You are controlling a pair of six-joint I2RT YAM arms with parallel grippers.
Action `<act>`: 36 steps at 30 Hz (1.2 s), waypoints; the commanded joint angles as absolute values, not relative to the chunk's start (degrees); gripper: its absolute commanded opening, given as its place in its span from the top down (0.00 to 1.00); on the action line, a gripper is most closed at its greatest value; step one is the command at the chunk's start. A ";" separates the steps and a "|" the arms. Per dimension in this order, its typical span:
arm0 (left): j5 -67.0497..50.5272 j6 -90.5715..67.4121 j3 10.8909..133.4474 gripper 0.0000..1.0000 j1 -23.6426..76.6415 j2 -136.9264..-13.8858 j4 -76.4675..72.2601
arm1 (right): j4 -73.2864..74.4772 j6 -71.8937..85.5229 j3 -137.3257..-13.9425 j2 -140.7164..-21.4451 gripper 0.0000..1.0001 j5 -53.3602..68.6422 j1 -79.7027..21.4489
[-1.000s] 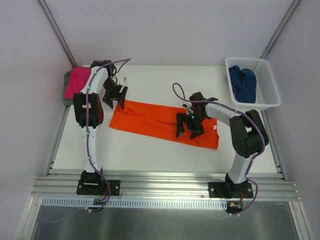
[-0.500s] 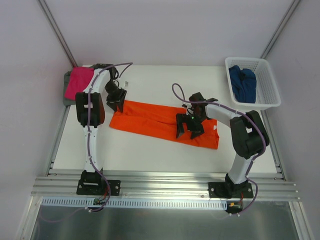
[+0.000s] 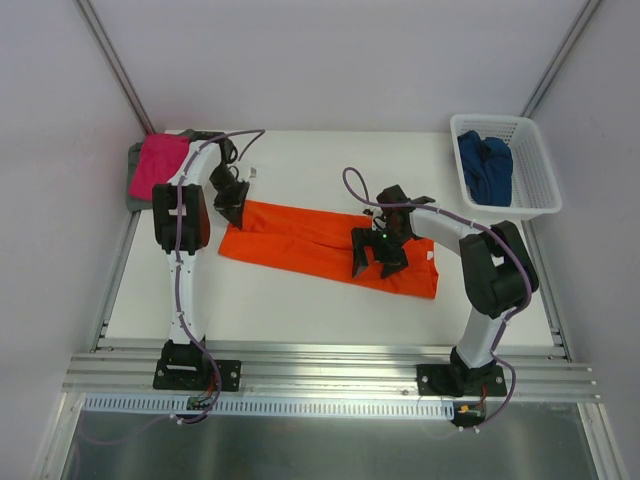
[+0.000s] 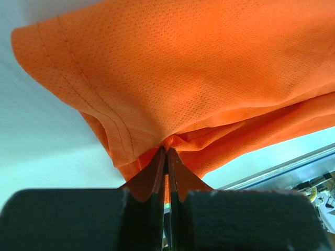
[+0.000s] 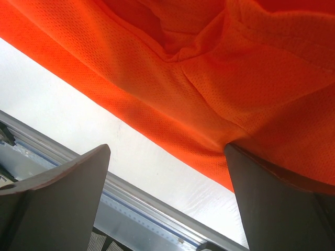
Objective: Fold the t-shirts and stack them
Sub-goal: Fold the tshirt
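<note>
Toward ten o'clock on the white table (image 3: 300, 160), left pincer (image 3: 232, 205): pressed together on the stitched hem corner of the bright orange mesh-knit short-sleeved t-shirt (image 3: 320, 245). A second ago it hung spread just above that corner.
Wrist view of that pinch: both tips of the left pincer (image 4: 166, 151) meet with bunched orange cloth nipped between them.
Meaning for the task: the grip looks made, so the corner can probably just be straightened here and then let go.
Right pincer (image 3: 378, 255): spread wide over the strip's three o'clock end, pinching nothing, as it was a second ago.
Orange t-shirt, place: flat on the table as a long band from ten o'clock to four o'clock.
T-shirts counted: four.
- orange: one
- magenta pink t-shirt (image 3: 158, 162): one, folded at the far ten o'clock corner
- grey t-shirt (image 3: 132, 185): one, under the pink
- dark blue t-shirt (image 3: 485, 165): one, crumpled in the basket
White plastic lattice basket (image 3: 541, 170): one, at two o'clock.
Arms: two.
</note>
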State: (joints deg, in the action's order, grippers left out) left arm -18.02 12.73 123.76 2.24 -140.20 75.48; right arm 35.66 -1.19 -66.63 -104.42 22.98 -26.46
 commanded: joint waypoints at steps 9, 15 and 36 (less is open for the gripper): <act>-14.15 11.34 126.74 1.00 1.85 -131.66 79.37 | 36.91 -3.52 -63.19 -108.19 0.00 19.16 -27.60; -11.26 10.72 127.44 1.00 1.85 -132.54 78.49 | 36.65 -3.52 -62.93 -107.93 0.00 18.99 -27.69; -19.41 12.83 130.18 0.01 2.98 -119.71 77.52 | 38.50 -2.82 -74.79 -98.27 0.04 10.47 -26.63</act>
State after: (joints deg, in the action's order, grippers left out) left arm -12.43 11.55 127.90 2.20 -129.01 75.37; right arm 37.28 -2.92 -71.31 -103.11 14.13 -27.18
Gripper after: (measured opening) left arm 0.990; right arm 0.966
